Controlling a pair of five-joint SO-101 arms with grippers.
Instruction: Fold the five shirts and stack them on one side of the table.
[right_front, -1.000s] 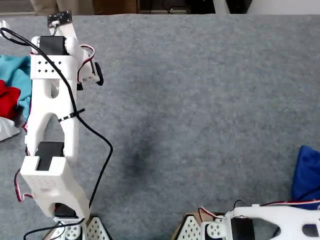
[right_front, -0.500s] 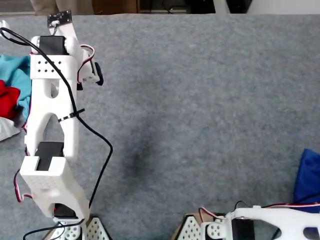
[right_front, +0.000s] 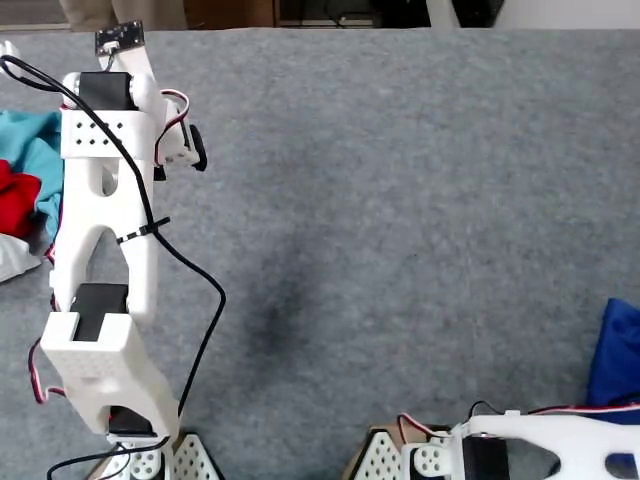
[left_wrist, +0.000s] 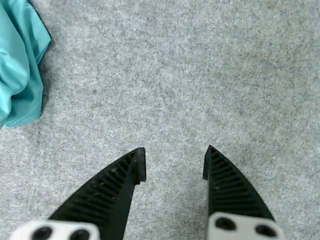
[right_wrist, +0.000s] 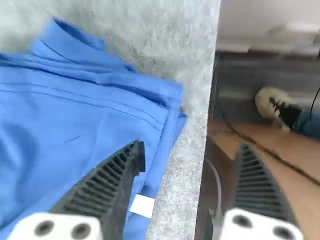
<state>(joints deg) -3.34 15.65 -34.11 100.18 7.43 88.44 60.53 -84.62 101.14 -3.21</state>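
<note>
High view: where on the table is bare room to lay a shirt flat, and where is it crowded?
Bare: the grey table between the left arm and the blue shirt at the right edge. Crowded: the left edge, where the teal shirt, red shirt and white cloth lie.

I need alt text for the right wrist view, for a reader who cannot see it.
The open right end effector hangs over a blue shirt that lies at the very edge of the grey table.

Left gripper (left_wrist: 174, 162) over bare carpet

I saw its two black ribbed fingers (left_wrist: 111, 187) spread apart above the grey carpeted table (left_wrist: 200, 75), a teal shirt (left_wrist: 20, 65) lying well off to one side.
</note>
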